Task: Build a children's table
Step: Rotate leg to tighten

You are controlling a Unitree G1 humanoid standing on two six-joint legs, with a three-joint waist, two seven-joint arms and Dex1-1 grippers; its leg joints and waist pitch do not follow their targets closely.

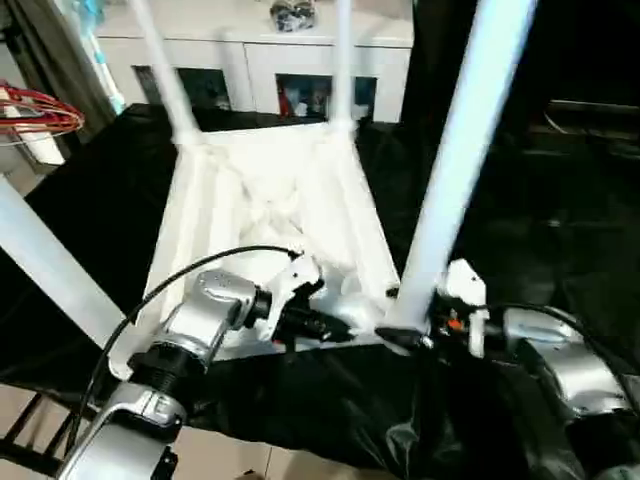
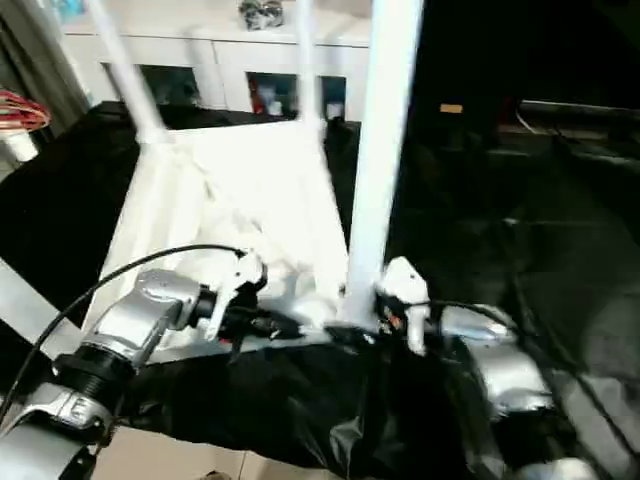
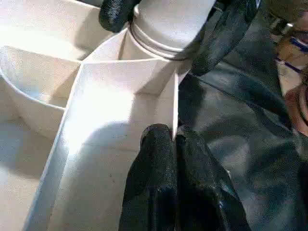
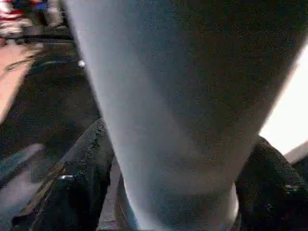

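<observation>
My right hand (image 1: 405, 335) clamps the white tapered plastic leg (image 1: 455, 170) at lower right; my left hand (image 3: 174, 144) pinches the white ribbed tabletop's wall (image 3: 159, 96). No writing is legible.

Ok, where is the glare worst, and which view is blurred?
Eye views: the tabletop underside washes out to white, ribs hardly readable. Left wrist view: bright patch on the ribs, left pincer throwing a soft shadow. Right wrist view: leg close, blurred, shaded grey.
</observation>
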